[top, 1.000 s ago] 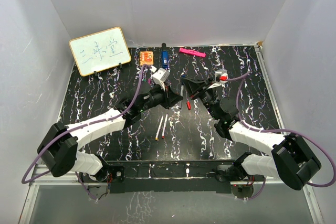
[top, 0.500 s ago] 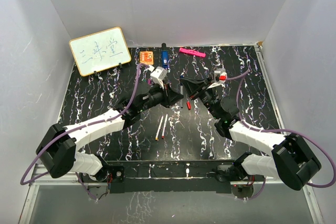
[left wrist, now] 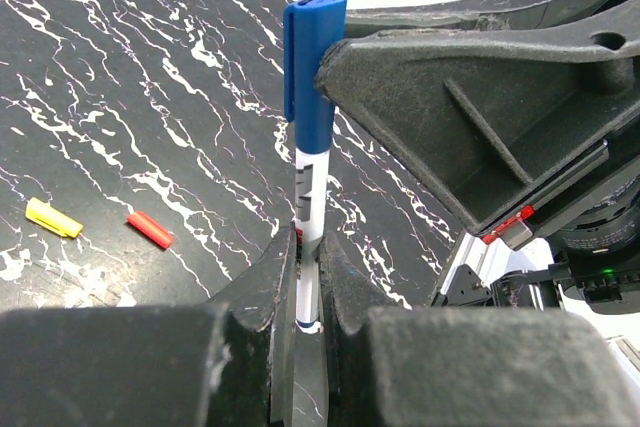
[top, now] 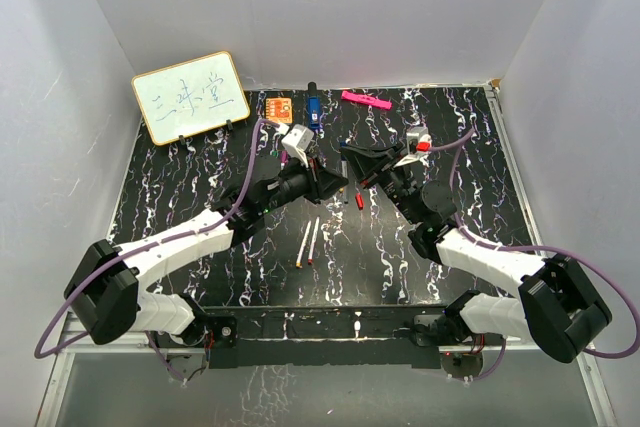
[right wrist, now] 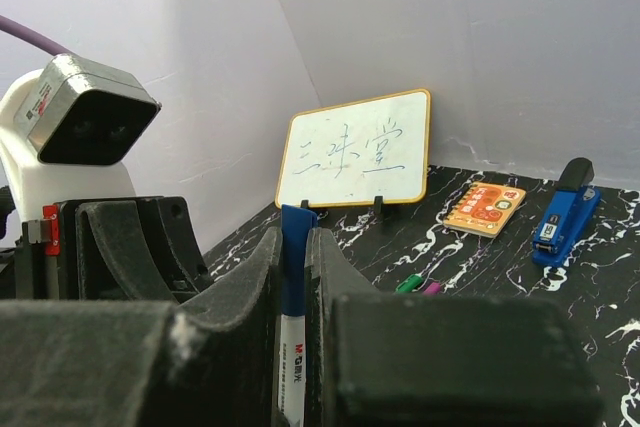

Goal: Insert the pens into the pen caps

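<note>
Nearest the arm bases, two loose pens (top: 303, 247) lay side by side on the black marbled tabletop (top: 200, 177), white barrels roughly parallel, nothing touching them. Beyond them a red cap (top: 358, 201) lay flat. The left wrist view showed a yellow cap (left wrist: 52, 217) near it, the two apart. Over mid-tabletop the two arms met tip to tip. The left jaws were closed on the white barrel of one pen (left wrist: 309, 237), which stood upright between the fingers (left wrist: 283, 272). The right jaws were closed on a blue cap (left wrist: 312, 57), which sat over the upper end of that same pen, cap and barrel in line. Whether the cap was fully seated could not be told. Farther back, a green cap (right wrist: 408, 284) and a purple cap (right wrist: 431, 288) lay close together on the tabletop. At the far edge were an orange square (top: 279, 108), a blue stapler (top: 312, 110) and a pink bar (top: 365, 100), with a small whiteboard (top: 190, 97) bearing handwriting propped at the far left.
</note>
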Action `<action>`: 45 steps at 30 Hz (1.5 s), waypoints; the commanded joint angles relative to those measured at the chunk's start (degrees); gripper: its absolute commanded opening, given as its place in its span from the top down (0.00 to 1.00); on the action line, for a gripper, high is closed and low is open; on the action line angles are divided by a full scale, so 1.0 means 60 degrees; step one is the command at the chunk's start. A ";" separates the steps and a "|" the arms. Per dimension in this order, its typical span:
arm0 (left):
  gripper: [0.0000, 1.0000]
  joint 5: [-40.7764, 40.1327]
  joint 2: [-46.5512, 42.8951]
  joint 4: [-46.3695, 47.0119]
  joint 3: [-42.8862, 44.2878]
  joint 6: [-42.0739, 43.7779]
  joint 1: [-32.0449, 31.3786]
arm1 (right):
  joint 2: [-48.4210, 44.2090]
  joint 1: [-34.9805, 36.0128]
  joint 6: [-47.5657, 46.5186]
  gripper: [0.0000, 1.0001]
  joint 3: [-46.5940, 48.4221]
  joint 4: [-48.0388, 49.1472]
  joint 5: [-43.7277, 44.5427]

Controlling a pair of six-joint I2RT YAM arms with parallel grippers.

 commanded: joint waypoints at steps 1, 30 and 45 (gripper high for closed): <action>1.00 -0.0304 -0.0875 0.1996 0.0657 -0.0123 0.0371 | 0.0276 0.0119 -0.0353 1.00 -0.0101 -0.1573 -0.0905; 1.00 -0.0177 -0.0930 0.2880 0.0745 -0.0373 0.1407 | 0.0827 0.0870 -0.0823 1.00 -0.0276 -0.2522 -0.1003; 1.00 0.0136 -0.0755 0.0680 0.0546 -0.0254 0.1502 | 0.0700 0.0948 -0.1151 0.82 0.0767 -0.2407 0.0476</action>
